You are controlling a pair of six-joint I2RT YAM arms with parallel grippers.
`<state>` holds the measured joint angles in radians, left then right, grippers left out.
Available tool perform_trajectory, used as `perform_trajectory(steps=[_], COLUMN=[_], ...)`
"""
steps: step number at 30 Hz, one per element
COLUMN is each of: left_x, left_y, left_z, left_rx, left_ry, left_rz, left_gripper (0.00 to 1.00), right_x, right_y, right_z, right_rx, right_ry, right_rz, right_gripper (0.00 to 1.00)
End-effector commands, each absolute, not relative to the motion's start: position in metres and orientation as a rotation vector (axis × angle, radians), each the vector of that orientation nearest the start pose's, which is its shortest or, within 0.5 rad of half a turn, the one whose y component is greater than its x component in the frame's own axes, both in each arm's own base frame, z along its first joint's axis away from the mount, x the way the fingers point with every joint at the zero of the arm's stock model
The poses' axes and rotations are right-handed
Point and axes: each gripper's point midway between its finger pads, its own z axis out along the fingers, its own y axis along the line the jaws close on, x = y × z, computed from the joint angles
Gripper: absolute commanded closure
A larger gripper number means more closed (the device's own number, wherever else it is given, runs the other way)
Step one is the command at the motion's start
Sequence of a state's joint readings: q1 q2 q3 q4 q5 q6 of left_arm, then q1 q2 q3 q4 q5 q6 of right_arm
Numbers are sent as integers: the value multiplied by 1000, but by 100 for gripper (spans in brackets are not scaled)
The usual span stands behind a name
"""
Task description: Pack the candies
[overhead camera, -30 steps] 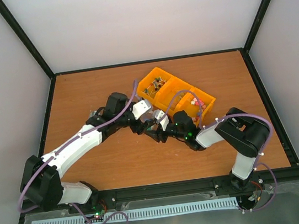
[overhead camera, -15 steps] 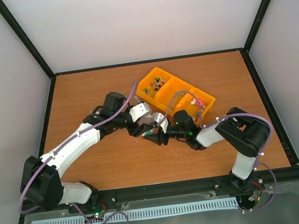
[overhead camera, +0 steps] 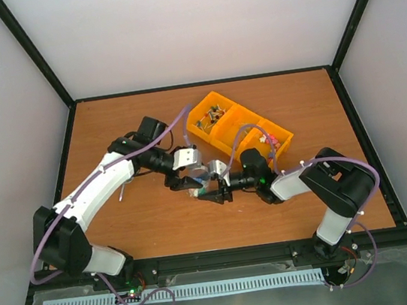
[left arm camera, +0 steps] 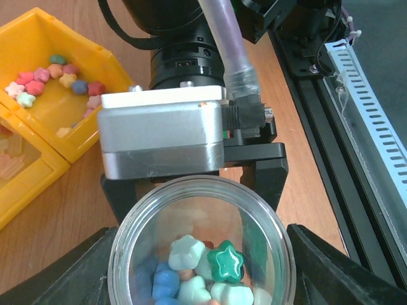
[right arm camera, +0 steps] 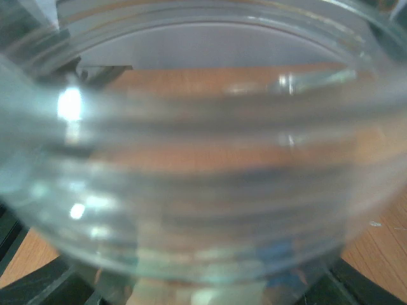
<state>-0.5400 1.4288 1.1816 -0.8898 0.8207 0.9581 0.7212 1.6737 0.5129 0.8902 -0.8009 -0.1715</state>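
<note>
A clear open jar [left arm camera: 191, 210] holds several star-shaped candies [left arm camera: 224, 264] in green, blue and pale mint. My left gripper [left arm camera: 200, 283] is shut on the jar, one finger on each side. My right gripper [left arm camera: 191, 187] faces it from the right side with its fingers [left arm camera: 267, 181] against the jar's wall. The jar [right arm camera: 203, 159] fills the right wrist view, blurred. In the top view the two grippers meet at the jar [overhead camera: 204, 183], just in front of the yellow bin [overhead camera: 225, 131]. More candies [left arm camera: 51, 76] lie in the bin's right compartment [overhead camera: 266, 141].
The bin has three compartments; the far one holds small dark metallic items [overhead camera: 215, 111], the middle one pale pieces [left arm camera: 13, 159]. Purple cables loop over both arms. A black rail [overhead camera: 226, 258] runs along the table's near edge.
Both grippers have moved together away from the bin, toward the near edge, with the jar between them. The left arm's elbow has shifted slightly right.
</note>
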Motion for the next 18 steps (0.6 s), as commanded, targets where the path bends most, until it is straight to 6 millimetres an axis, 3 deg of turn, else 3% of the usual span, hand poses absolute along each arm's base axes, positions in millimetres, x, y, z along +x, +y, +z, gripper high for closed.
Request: perform_trajectory(steps=[1, 3, 6, 11, 18], left_x=[188, 212, 243, 281, 289], left_y=[-266, -271, -273, -269, -283], left_z=[206, 211, 217, 218, 208], left_rx=[1816, 1663, 1445, 1250, 1228], left_ry=[1556, 1601, 1740, 1814, 1843], left_rz=[-1007, -899, -825, -680, -622], left_gripper=[43, 23, 8, 5, 6], right_x=[230, 238, 250, 269, 284], right_y=[341, 341, 340, 340, 343], right_z=[149, 148, 144, 133, 123], right_rx=[-1216, -1187, -1134, -1046, -977], right_ry=[1353, 1386, 1442, 1547, 1635], right_rz=[1077, 1049, 1016, 975, 919], right_gripper=[87, 89, 90, 90, 90])
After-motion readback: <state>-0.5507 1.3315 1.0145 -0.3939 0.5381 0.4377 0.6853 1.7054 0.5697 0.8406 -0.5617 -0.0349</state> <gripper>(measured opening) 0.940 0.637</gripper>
